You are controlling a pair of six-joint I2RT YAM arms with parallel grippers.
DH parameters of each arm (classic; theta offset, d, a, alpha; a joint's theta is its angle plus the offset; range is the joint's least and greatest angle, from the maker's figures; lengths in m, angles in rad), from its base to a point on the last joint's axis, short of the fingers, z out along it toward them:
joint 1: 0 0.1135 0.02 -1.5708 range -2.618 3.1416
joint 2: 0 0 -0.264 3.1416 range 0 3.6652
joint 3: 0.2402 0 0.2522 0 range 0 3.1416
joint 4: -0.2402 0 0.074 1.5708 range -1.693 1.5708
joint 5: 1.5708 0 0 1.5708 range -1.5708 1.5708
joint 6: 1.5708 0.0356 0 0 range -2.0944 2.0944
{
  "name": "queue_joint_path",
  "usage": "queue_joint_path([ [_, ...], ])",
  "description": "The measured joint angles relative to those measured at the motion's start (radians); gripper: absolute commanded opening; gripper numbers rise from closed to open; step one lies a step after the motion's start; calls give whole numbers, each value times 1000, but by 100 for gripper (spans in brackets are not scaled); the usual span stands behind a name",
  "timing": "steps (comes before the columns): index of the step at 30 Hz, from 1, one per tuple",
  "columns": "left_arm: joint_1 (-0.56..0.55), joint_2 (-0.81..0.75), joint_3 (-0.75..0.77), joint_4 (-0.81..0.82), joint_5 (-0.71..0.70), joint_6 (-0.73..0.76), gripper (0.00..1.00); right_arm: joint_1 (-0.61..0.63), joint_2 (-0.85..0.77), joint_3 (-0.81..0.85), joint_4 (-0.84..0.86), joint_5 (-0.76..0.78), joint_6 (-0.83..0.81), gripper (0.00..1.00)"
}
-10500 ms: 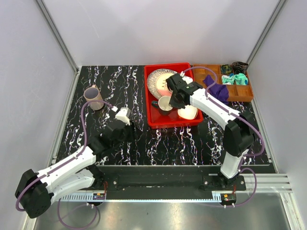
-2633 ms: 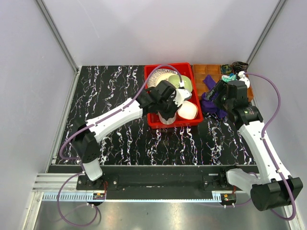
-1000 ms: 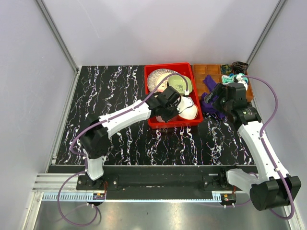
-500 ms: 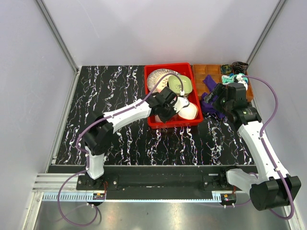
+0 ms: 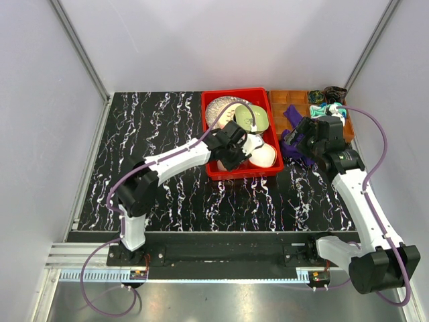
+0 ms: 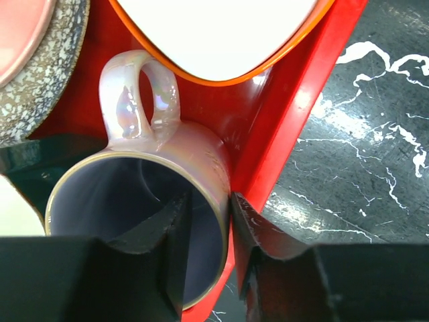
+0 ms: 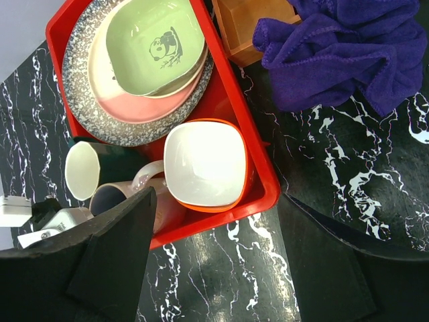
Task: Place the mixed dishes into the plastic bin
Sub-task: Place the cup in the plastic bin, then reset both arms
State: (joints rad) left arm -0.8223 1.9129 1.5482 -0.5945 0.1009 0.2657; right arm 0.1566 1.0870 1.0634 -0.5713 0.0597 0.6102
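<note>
Left hand (image 6: 209, 204) part-open astride mauve cup (image 6: 175, 142)

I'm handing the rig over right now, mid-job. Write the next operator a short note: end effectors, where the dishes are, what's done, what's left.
Left end effector: partly open, straddling the wall of the mauve cup, one finger inside and one outside by the red bin wall; not clamped.
Right end effector: open, empty, hovering between the bin and the purple cloth.
Dishes: green bowl sits on the stacked plates at the far end; orange-white bowl, dark green mug and cup sit at the near end.
Done: every dish in view is in the bin.
Left: lift the left arm clear of the cup.
</note>
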Motion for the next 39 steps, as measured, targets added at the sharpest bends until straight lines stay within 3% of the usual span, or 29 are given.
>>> queue_joint_path([
  [4,2,-3,0,0,-6,1,46,0,4,-4,0,-1,0,82],
  [17,10,-87,28,-20,-50,5,57,0,5,-14,2,-1,0,83],
  [20,15,-118,49,-13,-85,2,67,-1,5,-16,2,-1,-1,86],
  [25,21,-205,43,20,-152,-64,99,-1,6,-19,2,-2,-12,94],
  [28,24,-290,-6,66,-195,-124,99,-1,6,-21,3,-2,-31,100],
  [39,24,-703,-293,159,-439,-410,99,-1,-40,-38,2,11,-95,100],
])
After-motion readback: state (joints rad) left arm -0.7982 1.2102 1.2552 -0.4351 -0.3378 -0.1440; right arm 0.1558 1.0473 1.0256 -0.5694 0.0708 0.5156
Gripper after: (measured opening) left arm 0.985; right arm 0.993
